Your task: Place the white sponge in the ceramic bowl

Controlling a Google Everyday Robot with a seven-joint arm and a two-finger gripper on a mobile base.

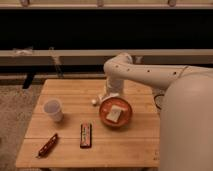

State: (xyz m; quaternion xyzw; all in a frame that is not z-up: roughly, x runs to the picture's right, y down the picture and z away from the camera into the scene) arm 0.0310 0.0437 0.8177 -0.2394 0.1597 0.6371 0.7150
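Observation:
The orange-red ceramic bowl (116, 120) stands on the wooden table (70, 92), right of centre. The white sponge (115, 114) lies flat inside it, off-white and rectangular. My gripper (108, 96) hangs at the end of the white arm just above the bowl's far left rim, clear of the sponge. Nothing shows in it.
A white cup (53, 110) stands at the left. A dark snack bar (86, 135) lies in front of centre and a red packet (47, 145) at the front left. A small white object (93, 102) lies beside the bowl. My body fills the right side.

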